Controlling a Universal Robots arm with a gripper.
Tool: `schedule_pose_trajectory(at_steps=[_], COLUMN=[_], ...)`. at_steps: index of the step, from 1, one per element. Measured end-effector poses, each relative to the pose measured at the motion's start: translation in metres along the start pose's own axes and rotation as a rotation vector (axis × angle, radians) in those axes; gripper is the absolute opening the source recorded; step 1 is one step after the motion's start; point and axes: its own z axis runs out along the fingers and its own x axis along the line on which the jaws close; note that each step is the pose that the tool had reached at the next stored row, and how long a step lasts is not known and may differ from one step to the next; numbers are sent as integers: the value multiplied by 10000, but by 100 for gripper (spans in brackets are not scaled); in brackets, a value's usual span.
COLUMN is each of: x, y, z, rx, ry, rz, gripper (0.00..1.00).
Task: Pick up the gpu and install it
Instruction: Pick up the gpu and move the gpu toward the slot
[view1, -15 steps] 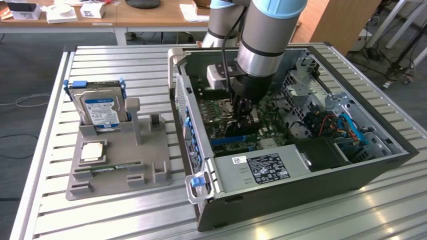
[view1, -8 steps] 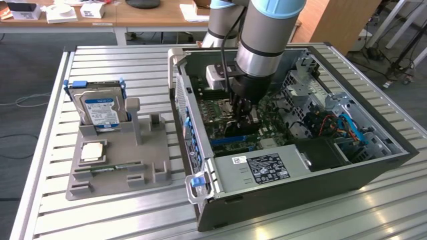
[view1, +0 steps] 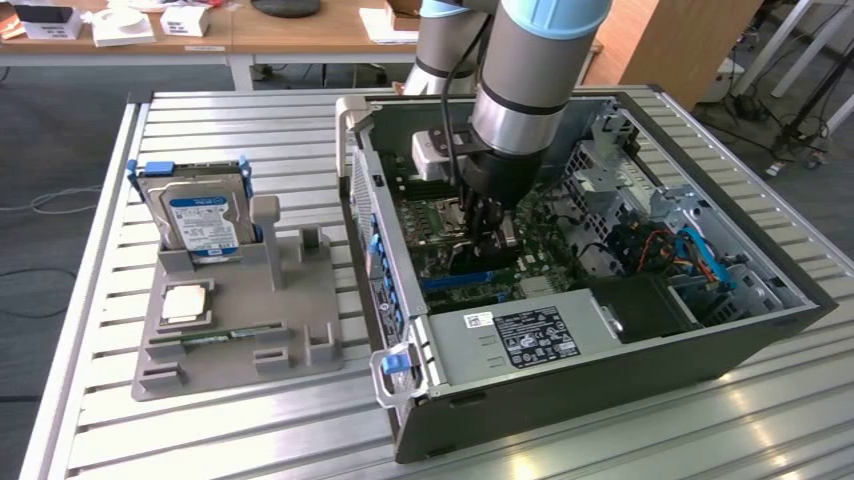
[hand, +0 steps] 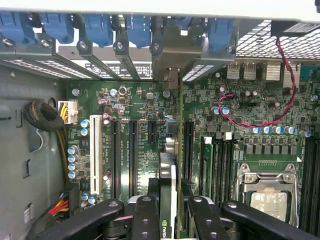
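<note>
While gpu (hand: 167, 180) in tool (hand: 172, 215), slatted table (view1: 200, 440); perhaps wooden desks (view1: 320, 35) behind.

The fingers (hand: 145, 220) clamp the gpu (hand: 168, 185) edge-on over the green motherboard (hand: 240, 100) and its slots.

Your arm (view1: 534, 70) reaches steeply down, wrist near vertical. Your gripper (view1: 489, 228) points downward, its two dark fingers (hand: 145, 220) pressed against either side of the gpu (hand: 167, 175), which stands on edge between them.

Slatted metal table (view1: 227, 120) carries open computer case (view1: 601, 385), grey parts stand (view1: 227, 345).
</note>
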Motion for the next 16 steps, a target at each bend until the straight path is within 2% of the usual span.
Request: schedule_pose_trajectory(at_steps=[16], x=[0], y=[0], z=[27], rx=[3], ry=[0], rz=[0], gripper=[27])
